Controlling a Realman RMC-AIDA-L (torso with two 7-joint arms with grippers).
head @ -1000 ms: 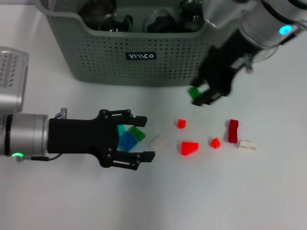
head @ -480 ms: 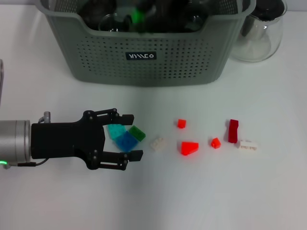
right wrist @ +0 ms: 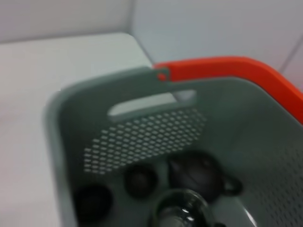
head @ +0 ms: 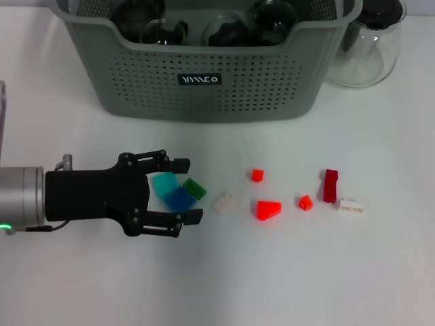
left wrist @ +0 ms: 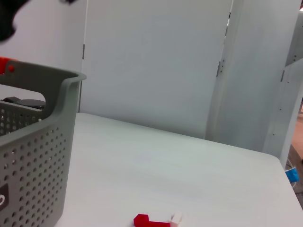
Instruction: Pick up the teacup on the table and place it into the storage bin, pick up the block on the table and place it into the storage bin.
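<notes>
Jaws spread, left gripper (head: 185, 191) | teal block (head: 164, 183) below jaws

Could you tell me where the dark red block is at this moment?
In the head view, the dark red block lies on the table's right side, between the small red block and the white block.

Left gripper (head: 178, 191) hovered open above the table (head: 306, 272), its fingers above the teal block (head: 164, 183) and blue block (head: 179, 199); the green block (head: 194, 188) lay just beyond. The bin (head: 204, 75) blocked the far side. Near table lay open.
</notes>
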